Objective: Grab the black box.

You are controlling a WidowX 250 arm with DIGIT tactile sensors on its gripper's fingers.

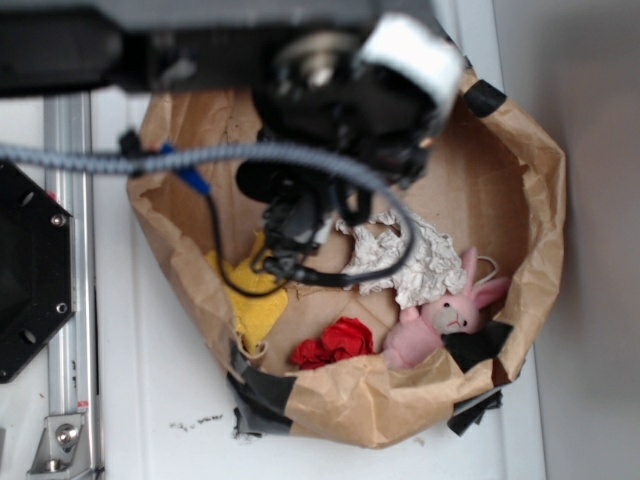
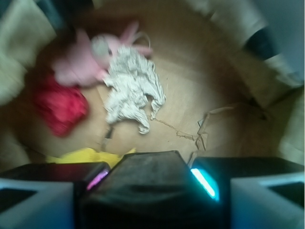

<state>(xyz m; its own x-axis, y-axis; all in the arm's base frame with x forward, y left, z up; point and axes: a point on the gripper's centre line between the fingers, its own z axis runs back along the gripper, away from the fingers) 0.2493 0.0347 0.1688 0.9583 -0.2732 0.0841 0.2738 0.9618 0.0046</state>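
nearest the wrist lens: black box (image 2: 138,183), a dark block with straight edges filling the bottom centre of the wrist view, sitting squarely between the two fingers (image 2: 35,195)
jaws: closed in on the box from both sides; left and right pads look to be touching its flanks, with pink and cyan glints showing at the contact edges
gripper: gripper (image 1: 300,225) hangs over the middle of the paper bag (image 1: 540,200) in the exterior view; its tips are hidden there by the arm and a grey cable (image 1: 150,155), so the box cannot be seen from that side
key relation: box is not off to any side of the jaws, it is in between them, centred; its long axis appears to run across the gap, though blur makes this uncertain
height: bag floor looks well below the box in the wrist view, so i judge it lifted clear, not resting
other contents: white crumpled cloth (image 2: 131,90), pink bunny (image 2: 81,64), red cloth (image 2: 59,105) and yellow cloth (image 2: 83,156) all lie apart from the jaws
judgement: grasp seems made; what matters next is keeping the squeeze steady, since a glossy surface could slip
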